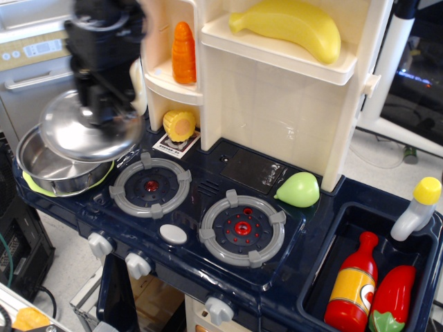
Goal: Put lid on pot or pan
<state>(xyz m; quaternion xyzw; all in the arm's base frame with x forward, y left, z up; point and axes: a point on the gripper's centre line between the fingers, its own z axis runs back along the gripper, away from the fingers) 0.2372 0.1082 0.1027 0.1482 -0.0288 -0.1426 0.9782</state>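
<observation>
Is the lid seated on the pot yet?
Not seated. The lid, held by the tool, hangs tilted above the pot, whose left rim remains uncovered.

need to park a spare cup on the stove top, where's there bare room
Both burners are bare: the left burner beside the pot, and the right burner in front of the green pear. The flat panel behind them is bare too. It is crowded at the far left, where the gripper holds the lid over the pot.
</observation>
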